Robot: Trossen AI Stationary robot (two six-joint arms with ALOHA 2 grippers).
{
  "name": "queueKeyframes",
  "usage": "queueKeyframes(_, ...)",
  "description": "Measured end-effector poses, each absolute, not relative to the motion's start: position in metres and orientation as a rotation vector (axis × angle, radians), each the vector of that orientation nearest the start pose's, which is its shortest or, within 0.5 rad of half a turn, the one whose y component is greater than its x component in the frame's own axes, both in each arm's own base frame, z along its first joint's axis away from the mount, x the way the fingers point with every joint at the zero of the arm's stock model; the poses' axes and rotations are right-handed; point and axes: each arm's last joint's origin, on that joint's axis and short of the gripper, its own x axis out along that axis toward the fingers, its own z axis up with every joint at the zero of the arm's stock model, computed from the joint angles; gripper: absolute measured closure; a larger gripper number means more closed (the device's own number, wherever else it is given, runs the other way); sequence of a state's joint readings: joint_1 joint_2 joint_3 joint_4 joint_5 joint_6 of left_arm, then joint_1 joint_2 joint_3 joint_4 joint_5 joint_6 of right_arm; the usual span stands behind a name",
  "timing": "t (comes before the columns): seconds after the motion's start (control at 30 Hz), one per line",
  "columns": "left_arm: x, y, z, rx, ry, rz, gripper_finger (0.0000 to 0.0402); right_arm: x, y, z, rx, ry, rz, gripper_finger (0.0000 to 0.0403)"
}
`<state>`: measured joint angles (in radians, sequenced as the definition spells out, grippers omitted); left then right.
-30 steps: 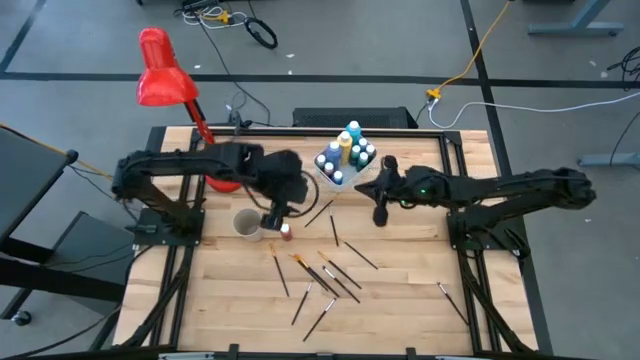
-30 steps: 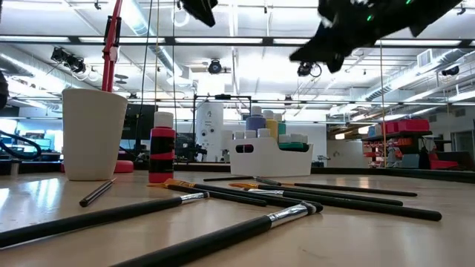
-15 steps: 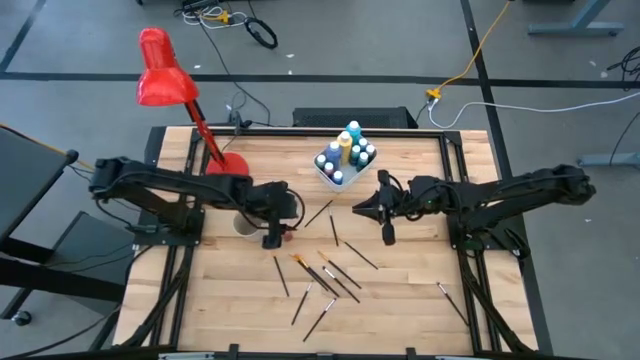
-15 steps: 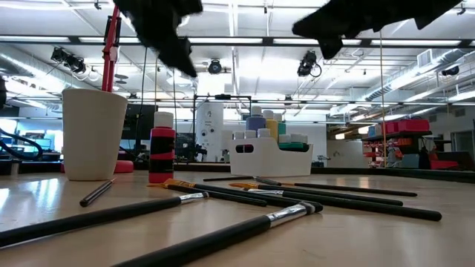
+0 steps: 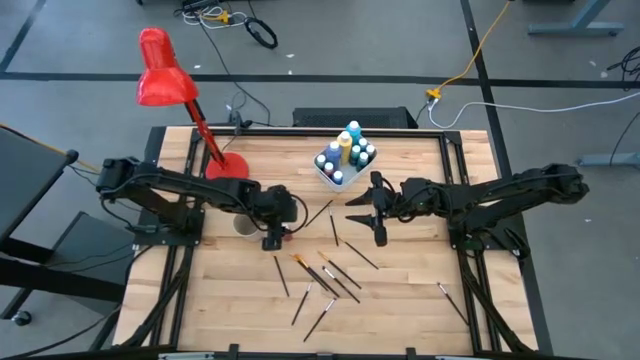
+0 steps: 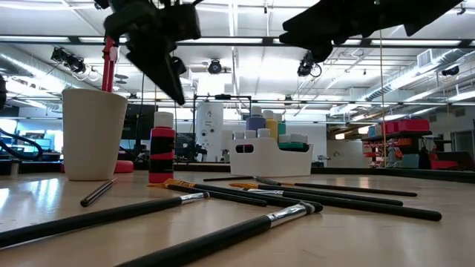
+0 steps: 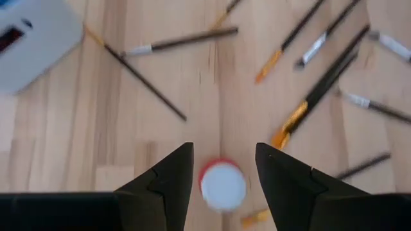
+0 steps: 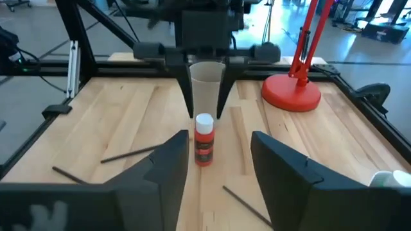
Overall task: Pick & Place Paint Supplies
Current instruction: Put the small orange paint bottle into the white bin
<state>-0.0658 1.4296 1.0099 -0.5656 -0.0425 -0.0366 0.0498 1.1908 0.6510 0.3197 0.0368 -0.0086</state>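
Observation:
A red paint bottle with a white cap (image 7: 223, 185) stands upright on its base on the wooden table, beside the beige cup (image 6: 93, 133). My left gripper (image 7: 223, 149) hangs open just above it, one finger to either side and clear of the cap; the low view shows the same gripper (image 6: 159, 67) over the bottle (image 6: 162, 152). My right gripper (image 5: 368, 222) is open in mid-table, level, facing the bottle (image 8: 204, 149). Several bottles stand in the white tray (image 5: 343, 160). Dark paintbrushes (image 5: 325, 280) lie scattered on the table.
A red desk lamp (image 5: 165, 80) has its base (image 8: 292, 93) at the far left of the table. One brush (image 5: 447, 293) lies alone near the right front. Bare wood lies between the tray and the brushes.
My left gripper has come down from high above the table to just over the red bottle, staying open. My right gripper has drawn away from the tray toward the table's middle and has opened.

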Motion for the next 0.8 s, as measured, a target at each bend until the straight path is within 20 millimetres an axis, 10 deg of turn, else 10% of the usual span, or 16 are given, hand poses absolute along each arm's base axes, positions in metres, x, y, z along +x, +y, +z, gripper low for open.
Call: queueKeyframes(0.8, 0.2782, -0.0142, 0.2332, -0.002, 1.076, 0.059, 0.0222, 0.2569, 0.0118, 0.2522, -0.021, 0.228, 0.015, 0.0222)
